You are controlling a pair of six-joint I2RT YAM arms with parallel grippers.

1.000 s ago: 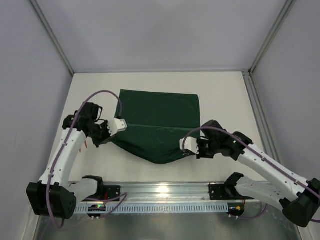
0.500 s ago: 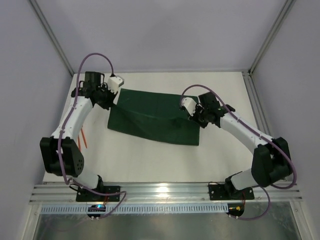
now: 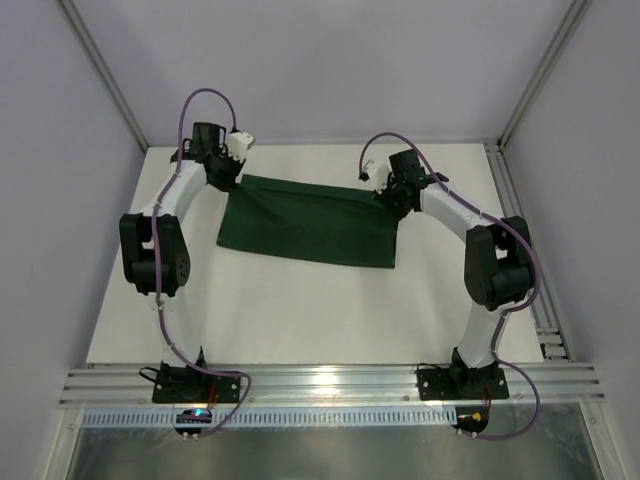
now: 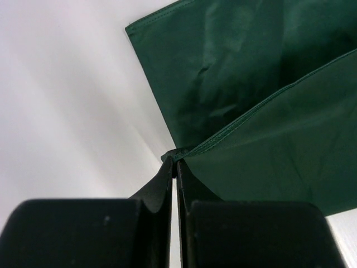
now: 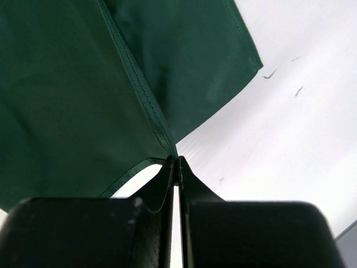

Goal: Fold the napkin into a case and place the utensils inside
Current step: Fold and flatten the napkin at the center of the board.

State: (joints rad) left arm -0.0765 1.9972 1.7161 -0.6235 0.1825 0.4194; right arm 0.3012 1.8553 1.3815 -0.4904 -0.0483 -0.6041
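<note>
While the napkin [image 3: 310, 222] lies as a dark green band across the far half of the tabletop [image 3: 300, 320], doubled over on itself, both arms stretch out to its two far corners. The left hand [image 3: 237, 174] is closed tight on the far left corner of the top layer, and the right hand [image 3: 385, 190] is closed just as tight on the far right corner. In each wrist view the jaws meet with only a sliver of cloth pinched at their tips, and the held layer slopes up off the layer beneath it. The fold looks nearly laid but not yet set down. To finish it well, the two hands should probably come down together and level, keeping the cloth lightly stretched between them so that no slack bunches in the middle. Each held corner should sit squarely over the matching corner below before either grip lets go. The left wrist view shows small creases in the lower layer, which may want smoothing. Releasing one side early would likely skew the edge. No utensils show in any view.
</note>
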